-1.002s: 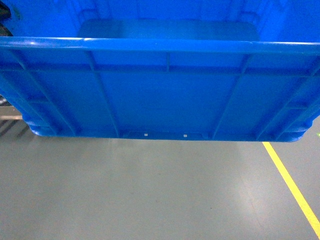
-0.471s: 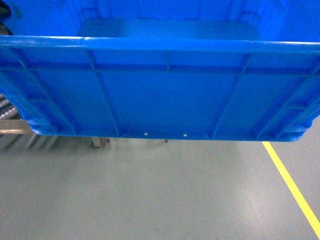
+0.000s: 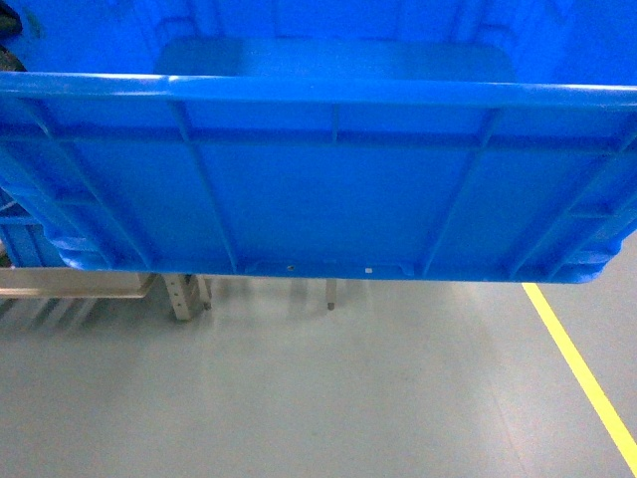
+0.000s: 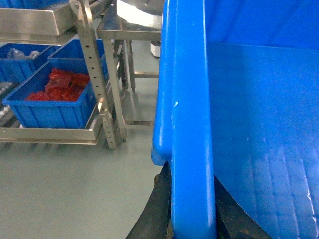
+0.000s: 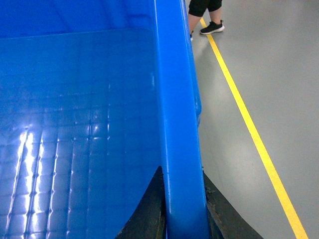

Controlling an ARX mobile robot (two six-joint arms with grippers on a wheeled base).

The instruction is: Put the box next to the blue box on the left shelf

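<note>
The box (image 3: 318, 179), a big bright blue plastic crate with upright ribs on its outer wall and a thick rim, fills the upper part of the head view and hangs clear of the grey floor (image 3: 328, 398), its bottom edge showing a small pale dot near the middle. Its inside is bare, with a faint grid pattern on the floor of it in both wrist views. The left gripper (image 4: 192, 209) clamps the crate's left rim, one dark finger (image 4: 154, 209) on the outer side of the wall and the other on the inner side, the rim running up between them. The right gripper (image 5: 182, 209) grips the right rim in the same way, with a dark finger (image 5: 149, 209) inside the crate and its partner outside. Beyond the crate's left wall, the left wrist view shows the shelf (image 4: 94, 74), a grey metal rack with drilled uprights, standing on the floor well apart from the held crate. On its lower level sits a smaller blue bin (image 4: 55, 99) filled with red packets (image 4: 62, 84), and a further blue bin (image 4: 17, 62) stands behind it. In the head view only the rack's legs (image 3: 184, 294), a bit of its frame and part of a blue bin peep out around the crate at lower left. A yellow line (image 3: 582, 373) runs across the floor on the right side, and in the right wrist view a person's legs in dark shoes (image 5: 209, 17) stand beside that line near the top edge.
</note>
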